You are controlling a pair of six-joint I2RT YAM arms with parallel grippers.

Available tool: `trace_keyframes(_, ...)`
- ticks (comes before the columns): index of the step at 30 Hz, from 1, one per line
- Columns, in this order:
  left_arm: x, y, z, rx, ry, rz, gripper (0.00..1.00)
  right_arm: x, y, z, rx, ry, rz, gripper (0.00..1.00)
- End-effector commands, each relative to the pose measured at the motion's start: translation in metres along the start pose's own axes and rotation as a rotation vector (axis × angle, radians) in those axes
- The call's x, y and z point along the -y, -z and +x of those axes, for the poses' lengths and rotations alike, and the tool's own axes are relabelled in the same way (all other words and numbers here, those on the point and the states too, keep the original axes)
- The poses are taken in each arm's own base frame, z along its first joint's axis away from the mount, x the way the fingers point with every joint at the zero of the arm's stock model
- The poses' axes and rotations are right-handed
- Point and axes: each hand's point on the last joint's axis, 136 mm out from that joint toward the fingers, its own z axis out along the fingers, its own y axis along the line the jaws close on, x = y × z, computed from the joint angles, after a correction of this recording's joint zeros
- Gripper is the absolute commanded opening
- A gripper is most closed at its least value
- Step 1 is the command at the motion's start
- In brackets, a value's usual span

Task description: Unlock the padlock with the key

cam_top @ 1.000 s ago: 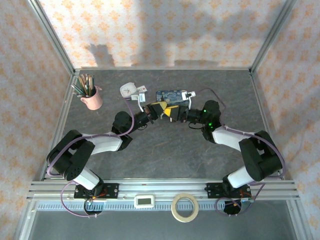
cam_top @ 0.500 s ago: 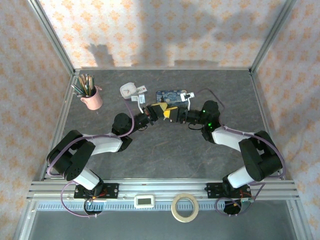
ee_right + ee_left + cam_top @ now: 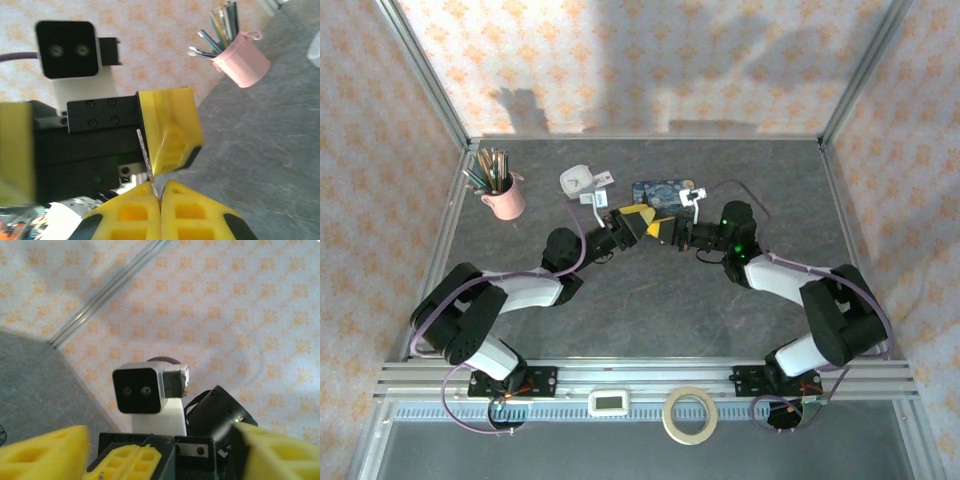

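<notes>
My right gripper (image 3: 161,192) is shut on the key (image 3: 148,159), a thin silvery strip that sticks up out of its yellow fingertips. The key's blade lies against the inner face of one yellow finger (image 3: 170,127) of my left gripper (image 3: 634,222). The left gripper (image 3: 159,456) is open wide, and the right gripper's yellow fingers (image 3: 127,460) reach in between its pads. In the top view the two grippers meet tip to tip above the middle of the table, the right gripper (image 3: 666,229) just in front of the blue tin. The padlock is hidden.
The blue painted tin (image 3: 656,190) lies right behind the grippers. A pink cup of pens (image 3: 504,200) stands at the back left, with a small white object (image 3: 577,180) between them. A tape roll (image 3: 690,415) and a white device (image 3: 611,403) rest on the front rail.
Both grippers have stayed close together over the table's middle. The right gripper has shut on the key, next to the left gripper's finger.
</notes>
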Motion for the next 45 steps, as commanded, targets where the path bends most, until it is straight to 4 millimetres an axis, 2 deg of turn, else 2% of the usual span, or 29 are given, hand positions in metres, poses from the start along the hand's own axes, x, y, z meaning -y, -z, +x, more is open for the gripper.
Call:
trace_keyframes(1, -0.004, 0.005, -0.014, 0.037, -0.022, -0.054, 0.78, 0.003, 0.005, -0.007, 0.003, 0.109, 0.104, 0.00)
trace_keyframes(8, -0.018, -0.004, 0.002, -0.058, -0.031, -0.110, 0.65, 0.005, 0.007, -0.006, -0.014, 0.136, 0.135, 0.00)
trace_keyframes(16, -0.010, -0.014, 0.017, -0.104, 0.000, -0.037, 0.28, 0.004, 0.006, -0.008, -0.006, 0.130, 0.120, 0.00)
trace_keyframes(22, -0.012, -0.016, 0.021, -0.122, 0.008, -0.035, 0.23, 0.002, 0.006, -0.008, -0.008, 0.123, 0.113, 0.00)
trace_keyframes(24, -0.011, -0.016, 0.021, -0.121, 0.009, -0.029, 0.06, 0.002, 0.005, -0.008, -0.008, 0.122, 0.113, 0.00)
trace_keyframes(25, -0.010, -0.016, 0.021, -0.122, 0.009, -0.025, 0.00, 0.003, 0.005, -0.008, -0.007, 0.120, 0.117, 0.00)
trace_keyframes(26, -0.010, -0.016, 0.021, -0.121, 0.009, -0.024, 0.00, 0.005, 0.006, -0.009, -0.005, 0.117, 0.125, 0.03)
trace_keyframes(28, -0.009, -0.015, 0.019, -0.114, 0.007, -0.024, 0.00, 0.010, 0.008, -0.010, 0.001, 0.106, 0.153, 0.16)
trace_keyframes(32, -0.004, -0.013, 0.010, -0.079, -0.006, -0.029, 0.00, 0.011, 0.028, -0.022, 0.068, 0.096, 0.171, 0.50)
trace_keyframes(33, -0.002, -0.013, 0.009, -0.077, -0.009, -0.024, 0.00, 0.008, 0.033, -0.025, 0.085, 0.099, 0.159, 0.53)
trace_keyframes(38, 0.003, -0.017, 0.009, -0.084, 0.002, 0.004, 0.00, -0.008, 0.034, -0.028, 0.097, 0.096, 0.078, 0.54)
trace_keyframes(45, 0.009, -0.018, 0.011, -0.068, 0.059, 0.059, 0.00, -0.012, 0.028, -0.027, 0.122, 0.056, 0.004, 0.44)
